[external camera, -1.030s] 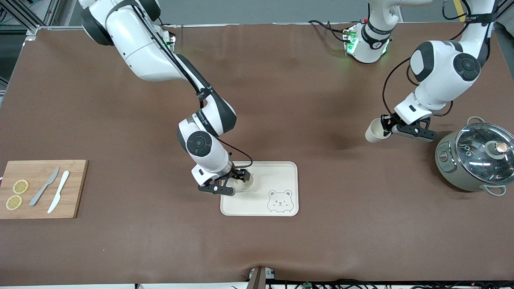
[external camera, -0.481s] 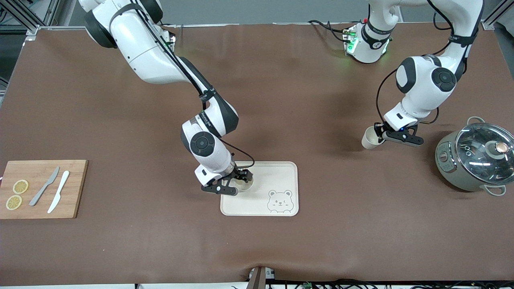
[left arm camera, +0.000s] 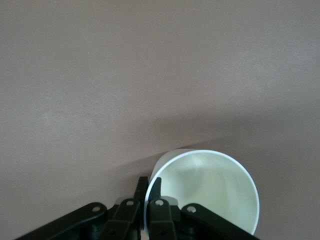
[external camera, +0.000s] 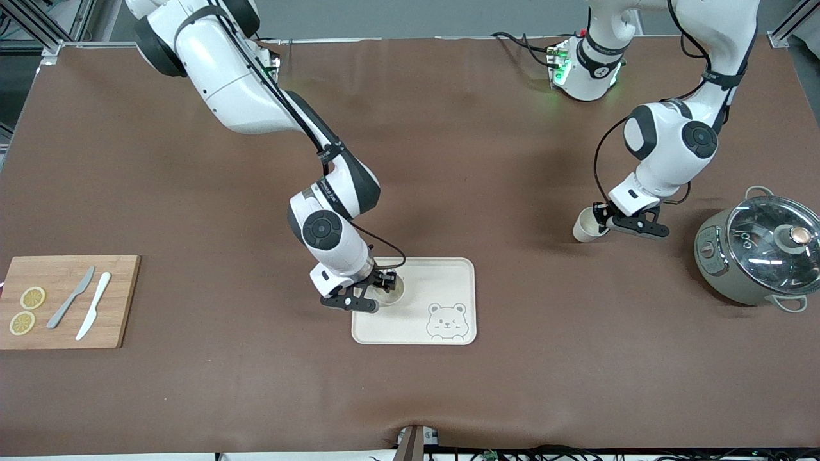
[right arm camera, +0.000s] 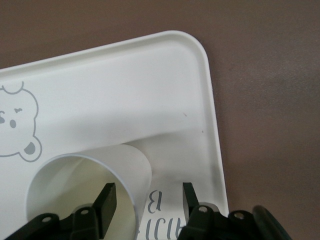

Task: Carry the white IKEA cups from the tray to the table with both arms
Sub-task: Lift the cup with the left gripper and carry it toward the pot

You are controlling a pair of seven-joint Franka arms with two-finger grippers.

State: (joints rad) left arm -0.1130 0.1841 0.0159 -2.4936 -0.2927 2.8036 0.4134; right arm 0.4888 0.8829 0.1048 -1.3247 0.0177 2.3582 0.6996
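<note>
One white cup [external camera: 392, 291] stands upright on the cream bear-printed tray [external camera: 442, 282], at the tray's end toward the right arm. My right gripper [external camera: 383, 285] is open around its rim, one finger inside the cup [right arm camera: 85, 185] and one outside over the tray [right arm camera: 125, 90], both clear of the wall. My left gripper [external camera: 600, 218] is shut on the rim of the second white cup [external camera: 583, 228]. It holds the cup tilted, low over bare table between the tray and the pot. In the left wrist view its fingers [left arm camera: 142, 182] pinch the cup wall [left arm camera: 210, 185].
A grey pot with a glass lid [external camera: 762, 250] stands at the left arm's end of the table. A wooden cutting board [external camera: 64, 301] with two lemon slices and two knives lies at the right arm's end. A brown mat covers the table.
My left arm has carried its cup lower and a little toward the tray. My right arm has hardly moved at the cup on the tray.
</note>
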